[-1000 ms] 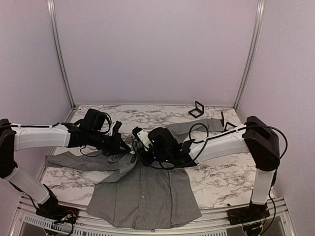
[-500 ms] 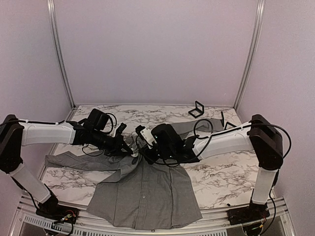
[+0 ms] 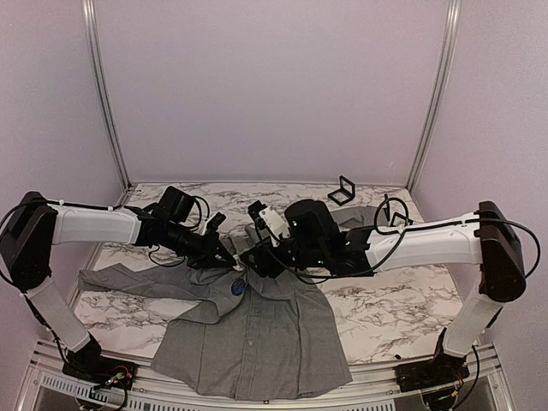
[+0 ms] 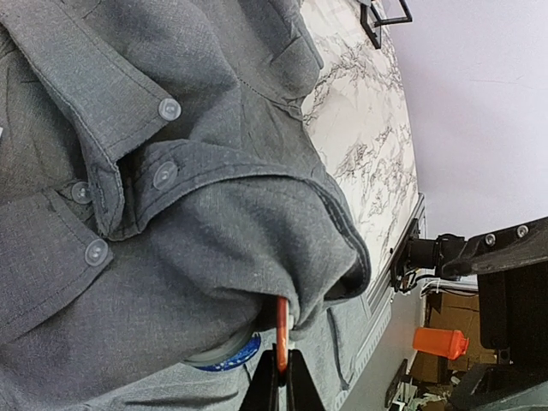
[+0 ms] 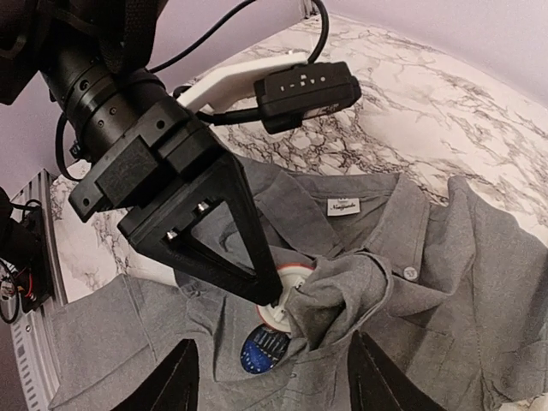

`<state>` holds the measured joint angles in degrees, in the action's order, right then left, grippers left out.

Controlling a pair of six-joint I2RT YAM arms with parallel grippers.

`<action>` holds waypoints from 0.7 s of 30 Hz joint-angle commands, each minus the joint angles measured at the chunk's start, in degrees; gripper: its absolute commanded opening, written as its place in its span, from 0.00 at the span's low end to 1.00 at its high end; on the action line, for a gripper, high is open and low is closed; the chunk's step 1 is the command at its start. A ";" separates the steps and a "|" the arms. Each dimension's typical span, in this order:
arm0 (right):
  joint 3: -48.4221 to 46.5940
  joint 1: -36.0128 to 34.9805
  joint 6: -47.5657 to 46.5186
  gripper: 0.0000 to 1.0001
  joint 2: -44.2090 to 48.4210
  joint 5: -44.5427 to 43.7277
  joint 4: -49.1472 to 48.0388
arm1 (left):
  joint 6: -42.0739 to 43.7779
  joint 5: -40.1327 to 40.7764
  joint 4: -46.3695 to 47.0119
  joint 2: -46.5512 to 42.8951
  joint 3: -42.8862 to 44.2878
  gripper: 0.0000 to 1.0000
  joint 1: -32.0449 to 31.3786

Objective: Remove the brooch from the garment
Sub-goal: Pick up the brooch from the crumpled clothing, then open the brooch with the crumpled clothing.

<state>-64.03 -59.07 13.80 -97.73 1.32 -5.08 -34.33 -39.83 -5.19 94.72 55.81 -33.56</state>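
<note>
Your left claw [image 5: 272, 301] is clenched, tips pinching a thin orange-rimmed disc [image 5: 293, 278] edge-on beside a bunched fold of the shirt [image 3: 257, 334]. Grey woven cloth, clear plastic buttons, lying spread on the marble-pattern desk [image 3: 377, 317]. Round blue brooch [image 5: 261, 349] sits on the chest just below that fold, touching the cloth. Your right claw [image 5: 278, 381] hovers above it, released, fingers wide apart, nothing between them. Whether disc and brooch join, can't tell.
</note>
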 commanded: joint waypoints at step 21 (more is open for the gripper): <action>1.36 8.61 21.52 0.64 -9.47 25.86 -16.56 | 2.11 -3.26 0.76 -0.69 2.35 0.00 1.04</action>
<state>-63.13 -51.96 30.30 -105.75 23.40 -15.84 -32.95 -41.76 -5.43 95.22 57.47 -32.88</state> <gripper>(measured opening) 0.626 0.023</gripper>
